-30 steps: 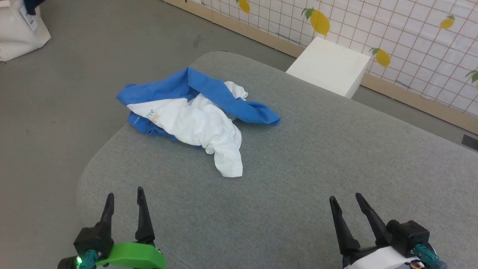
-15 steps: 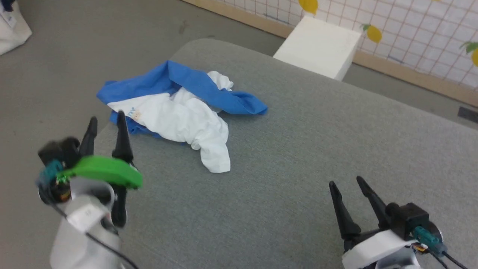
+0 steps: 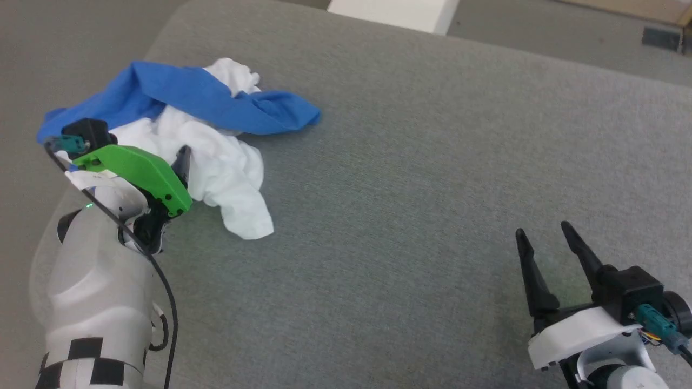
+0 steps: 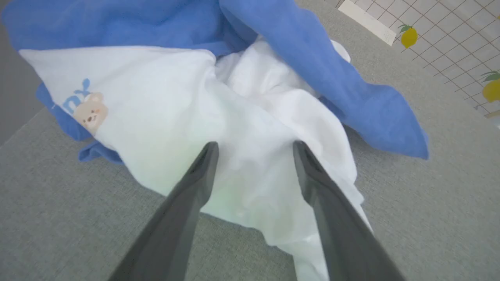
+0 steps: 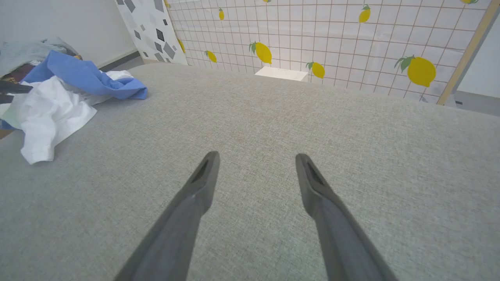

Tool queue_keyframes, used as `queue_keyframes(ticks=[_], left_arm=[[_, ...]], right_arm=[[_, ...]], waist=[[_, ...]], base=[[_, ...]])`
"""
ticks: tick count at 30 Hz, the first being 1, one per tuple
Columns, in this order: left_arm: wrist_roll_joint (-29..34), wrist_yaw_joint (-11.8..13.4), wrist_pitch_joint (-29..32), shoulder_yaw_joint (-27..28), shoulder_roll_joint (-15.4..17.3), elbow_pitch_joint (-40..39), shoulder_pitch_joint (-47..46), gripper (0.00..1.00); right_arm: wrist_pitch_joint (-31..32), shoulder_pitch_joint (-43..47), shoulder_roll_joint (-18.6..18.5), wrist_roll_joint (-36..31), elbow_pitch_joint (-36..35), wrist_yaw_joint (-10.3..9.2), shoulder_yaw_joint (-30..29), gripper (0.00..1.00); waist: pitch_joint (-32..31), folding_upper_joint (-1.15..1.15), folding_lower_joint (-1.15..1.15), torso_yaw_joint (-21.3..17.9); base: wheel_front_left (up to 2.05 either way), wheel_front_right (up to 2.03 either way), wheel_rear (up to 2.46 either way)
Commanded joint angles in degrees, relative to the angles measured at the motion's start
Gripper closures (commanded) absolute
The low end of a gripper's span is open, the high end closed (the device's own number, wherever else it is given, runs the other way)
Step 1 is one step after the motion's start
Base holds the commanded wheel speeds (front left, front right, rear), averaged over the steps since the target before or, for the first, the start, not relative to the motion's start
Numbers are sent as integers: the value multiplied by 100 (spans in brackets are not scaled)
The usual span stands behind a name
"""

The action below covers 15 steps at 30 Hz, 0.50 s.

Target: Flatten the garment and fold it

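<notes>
The garment point(image 3: 227, 156) lies crumpled at the far left of the grey padded table point(image 3: 421, 162). Its white body is bunched up, and a blue sleeve point(image 3: 216, 100) is draped across the top. In the left wrist view my left gripper point(image 4: 254, 147) is open, its two fingers spread over the white cloth point(image 4: 242, 117) near its front edge. Whether they touch it I cannot tell. A small bear print point(image 4: 90, 113) shows to the left. The arm's green cover point(image 3: 135, 167) hides part of the garment. My right gripper point(image 3: 542, 229) is open above bare table at the lower right, far from the garment point(image 5: 50, 105).
A white box point(image 3: 394, 8) stands on the floor beyond the table's far edge. A tiled wall with lemon prints point(image 5: 312, 35) runs behind it. The table's rounded left corner is close beside the garment. A pile of other cloth point(image 5: 23, 50) lies past the table's left end.
The head camera has tilted down, shifting the whole picture. My left arm has reached forward from the near edge to the garment, still open. The right gripper has also moved a little.
</notes>
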Motion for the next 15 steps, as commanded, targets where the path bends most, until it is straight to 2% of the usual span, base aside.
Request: queue_keyframes(ticks=[1, 3, 5, 7, 8, 9, 11, 15], left_arm=[[56, 10, 79, -39, 32, 129, -97, 0], [54, 106, 340, -79, 11, 426, -141, 0], [94, 414, 661, -100, 14, 787, -154, 0], [77, 583, 796, -86, -20, 986, -172, 0], [53, 621, 723, -58, -38, 1007, -193, 39], [60, 647, 599, -49, -38, 998, -204, 100], [7, 581, 349, -6, -66, 961, -228, 100], [-149, 295, -265, 126, -58, 730, -408, 100]], right_arm=[[20, -6, -4, -54, -87, -9, -27, 0], [46, 18, -4, -63, -164, -9, -47, 0], [75, 39, -4, -51, -203, -9, -24, 0], [88, 51, -4, -30, -213, -9, 11, 0], [91, 56, -4, -22, -217, -9, 27, 0], [93, 57, -4, -19, -215, -9, 40, 0], [91, 51, -4, -11, -193, -9, 79, 0], [44, 20, -4, 41, -105, -9, 147, 0]], waist=[[502, 0, -1, -435], [560, 0, -1, -450], [578, 0, -1, -451], [574, 0, -1, -439], [566, 0, -1, -425], [554, 0, -1, -411], [497, 0, -1, -386], [307, 0, -1, -357]], base=[[0, 0, 0], [0, 0, 0], [0, 0, 0], [0, 0, 0], [0, 0, 0], [0, 0, 0], [0, 0, 0], [0, 0, 0]])
